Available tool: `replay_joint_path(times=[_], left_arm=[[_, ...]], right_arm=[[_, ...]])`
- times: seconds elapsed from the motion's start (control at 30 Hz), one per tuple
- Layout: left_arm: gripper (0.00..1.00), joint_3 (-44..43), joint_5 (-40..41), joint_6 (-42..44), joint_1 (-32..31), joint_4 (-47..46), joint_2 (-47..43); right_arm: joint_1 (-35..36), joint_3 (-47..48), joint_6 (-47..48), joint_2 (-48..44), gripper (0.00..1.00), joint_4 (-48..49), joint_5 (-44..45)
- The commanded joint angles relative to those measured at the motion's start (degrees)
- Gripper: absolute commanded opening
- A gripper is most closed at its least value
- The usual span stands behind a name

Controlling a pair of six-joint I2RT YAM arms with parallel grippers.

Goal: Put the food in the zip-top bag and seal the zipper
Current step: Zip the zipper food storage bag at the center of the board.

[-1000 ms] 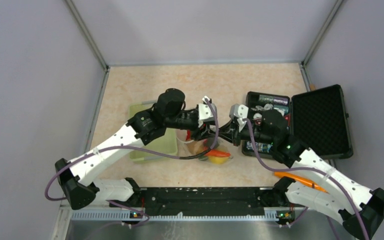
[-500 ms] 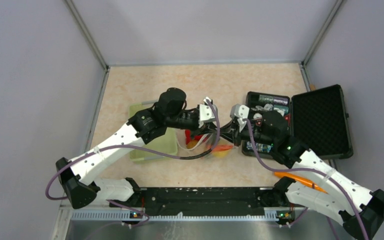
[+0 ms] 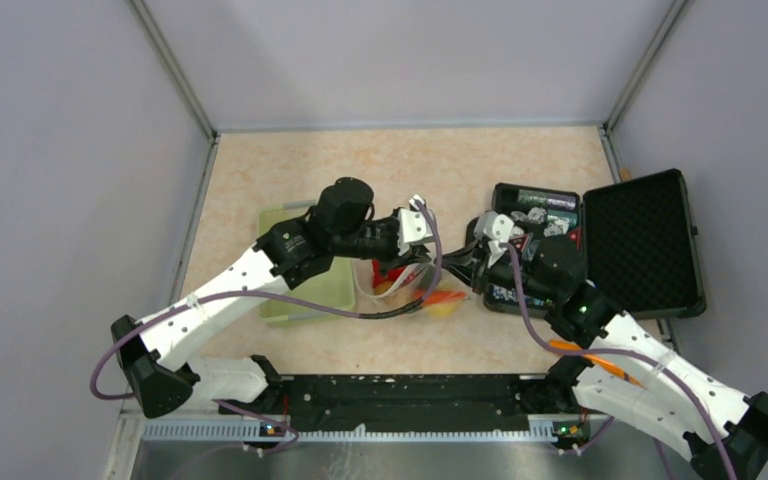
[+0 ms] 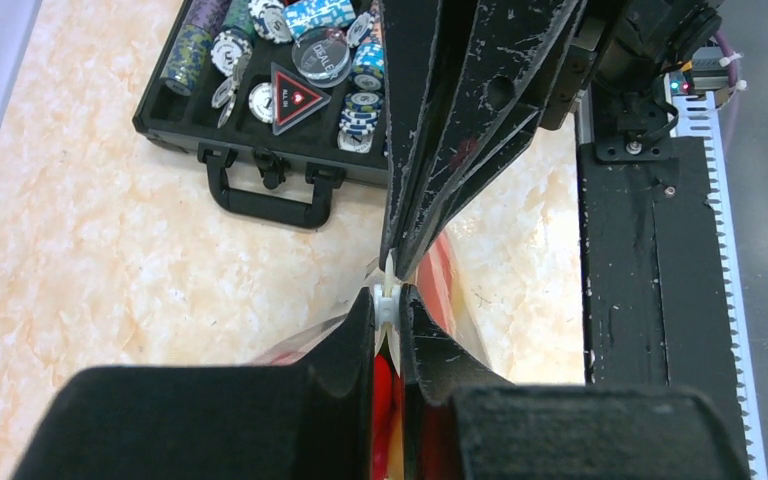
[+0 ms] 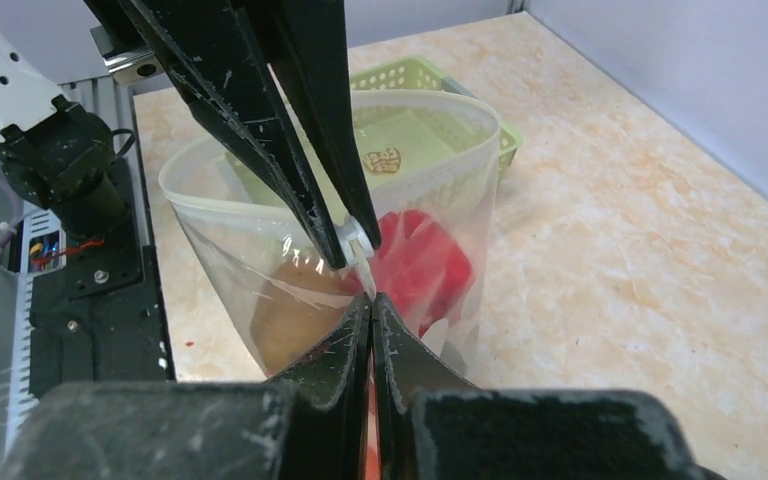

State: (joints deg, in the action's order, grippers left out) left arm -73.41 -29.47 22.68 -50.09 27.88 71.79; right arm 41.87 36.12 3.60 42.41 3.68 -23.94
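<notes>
The left gripper (image 4: 387, 300) is pinched tight on one end of the zipper (image 5: 440, 175), in the middle of its own wrist view. The right gripper (image 5: 371, 300) is squeezed on that same end, nose to nose with it. From this pinch the zipper runs away in a wide round loop toward the top of the right wrist view, so the zip-top bag (image 5: 260, 290) hangs open. Red food (image 5: 420, 265) sits inside. Both arms are equally near. I think one must slide along the strip to close it.
</notes>
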Motion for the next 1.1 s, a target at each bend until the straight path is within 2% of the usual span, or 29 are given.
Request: replay_joint_path(times=[0.0,0.13,0.17,0.2,0.33,0.47,0.53,0.6,0.73,0.77,0.87,1.07], left_arm=[[0.0,-2.06,2.08,-0.39,0.08,1.05,-0.86],[0.0,-2.52,0.79,-2.28,0.08,-2.03,-0.24],[0.0,-2.73,0.4,-2.55,0.08,-2.53,-0.07],[0.0,-3.13,0.09,-2.76,0.08,-2.72,0.15],[0.0,-4.84,-1.79,-3.23,0.01,-1.54,1.3],[0.0,-5.5,-3.8,-4.54,-0.14,-2.12,1.51],[0.0,-5.8,-4.57,-4.58,-0.39,-1.61,1.68],[0.0,-6.12,-4.61,-4.58,-0.58,-0.76,2.1],[0.0,-6.55,-5.89,-4.86,-0.85,-0.02,2.4],[0.0,-6.53,-6.17,-4.84,-0.89,-0.02,2.24],[0.0,-6.41,-6.22,-4.92,-0.99,0.13,1.73],[0.0,-5.25,-4.33,-6.13,-0.98,-0.18,0.73]], right_arm=[[-0.38,-0.48,0.31,-0.69,0.0,4.89,-2.21],[-0.38,-0.99,0.49,0.38,0.42,5.18,-5.96],[-0.32,-0.93,1.06,0.65,0.55,4.82,-6.11],[-0.3,-1.0,1.66,0.99,0.63,4.76,-5.86],[-0.25,-1.47,2.61,2.72,0.67,7.22,-2.18],[-0.18,-0.94,2.4,6.16,0.67,11.52,-2.09],[-0.21,-0.71,2.56,7.55,0.66,13.42,-2.69],[-0.13,-0.79,2.32,8.7,0.61,15.75,-3.9],[-0.03,0.23,3.88,10.57,0.42,14.12,-2.66],[-0.03,-0.4,3.66,10.19,0.35,15.4,-1.95],[-0.03,-3.8,2.88,7.53,0.0,20.61,-0.11],[-0.03,-5.56,-0.11,4.91,0.0,21.92,5.28]])
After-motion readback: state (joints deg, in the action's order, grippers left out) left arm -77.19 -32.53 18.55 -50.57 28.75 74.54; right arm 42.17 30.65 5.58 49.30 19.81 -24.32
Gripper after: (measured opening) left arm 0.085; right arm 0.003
